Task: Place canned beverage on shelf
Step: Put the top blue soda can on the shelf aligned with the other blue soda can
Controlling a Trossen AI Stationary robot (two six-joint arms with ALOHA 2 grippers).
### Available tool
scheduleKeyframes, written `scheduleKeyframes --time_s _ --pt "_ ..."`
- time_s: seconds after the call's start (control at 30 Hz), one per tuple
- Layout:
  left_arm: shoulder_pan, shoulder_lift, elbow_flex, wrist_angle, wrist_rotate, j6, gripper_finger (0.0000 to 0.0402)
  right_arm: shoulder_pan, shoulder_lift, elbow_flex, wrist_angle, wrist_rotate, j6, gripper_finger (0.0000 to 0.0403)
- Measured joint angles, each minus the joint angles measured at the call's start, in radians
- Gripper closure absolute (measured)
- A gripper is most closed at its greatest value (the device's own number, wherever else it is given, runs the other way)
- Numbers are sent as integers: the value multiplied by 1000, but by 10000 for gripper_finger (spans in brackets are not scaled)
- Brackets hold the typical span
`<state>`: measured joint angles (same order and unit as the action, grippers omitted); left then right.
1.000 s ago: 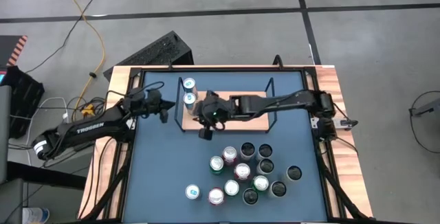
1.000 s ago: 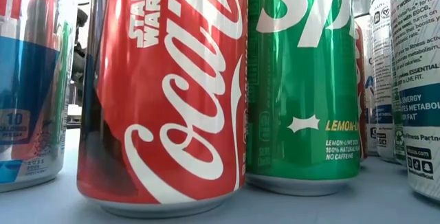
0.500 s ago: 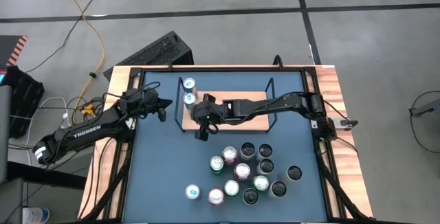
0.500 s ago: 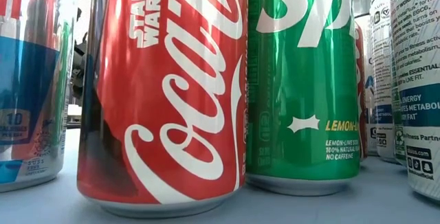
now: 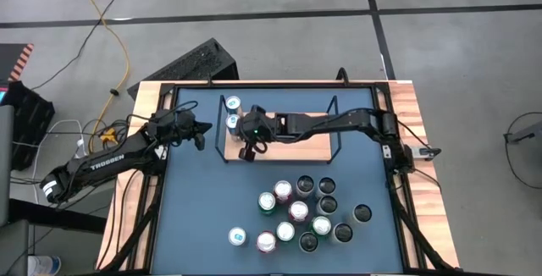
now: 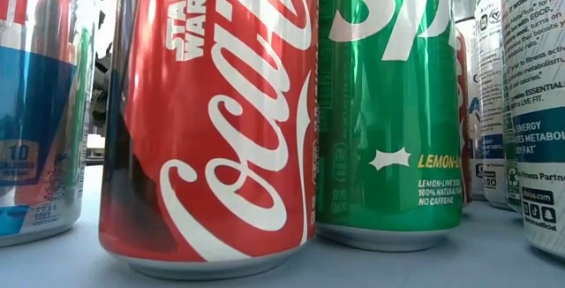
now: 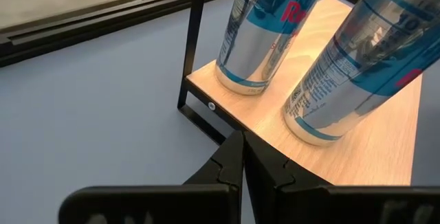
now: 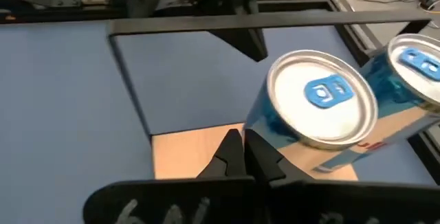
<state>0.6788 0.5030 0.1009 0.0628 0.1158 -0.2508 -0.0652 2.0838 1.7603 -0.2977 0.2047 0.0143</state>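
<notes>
I am watching the right arm swing back across the blue tabletop [image 5: 195, 208] and draw in over the left end of the shelf [image 5: 296, 150], where a second ago it was hanging out past the front edge. The left arm is idling just off that same end, barely shifted. A cluster of cans [image 5: 298, 211] is waiting on the table, well apart from the shelf. Two blue-topped cans [image 5: 233, 104] are already standing upright on the board by its left rail. The right gripper [image 5: 246, 152] is pinched closed on nothing, just beside the nearer one. The left gripper [image 5: 200, 138] is closed and empty too. I am reading this as a placement still being adjusted, with the next pick not yet begun.
</notes>
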Motion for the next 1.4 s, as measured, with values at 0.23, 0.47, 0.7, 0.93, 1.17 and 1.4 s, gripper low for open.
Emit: scheduleKeyframes --time_s 0.23,0.47,0.7,0.93,1.17,1.4 --pt "0 0 0 -5 0 6 401 -22 0 0 6 -6 0 403" --pt "0 0 0 -5 -18 7 401 -31 0 0 19 -26 -18 403" --pt "0 0 0 -5 -19 8 401 -36 0 0 25 -26 -23 403" --pt "0 0 0 -5 -19 12 401 -37 0 0 25 -24 -23 403" --pt "0 0 0 -5 -19 12 401 -41 0 0 52 -21 -23 403" --pt "0 0 0 -5 -19 11 401 -41 0 0 53 -19 -23 403"
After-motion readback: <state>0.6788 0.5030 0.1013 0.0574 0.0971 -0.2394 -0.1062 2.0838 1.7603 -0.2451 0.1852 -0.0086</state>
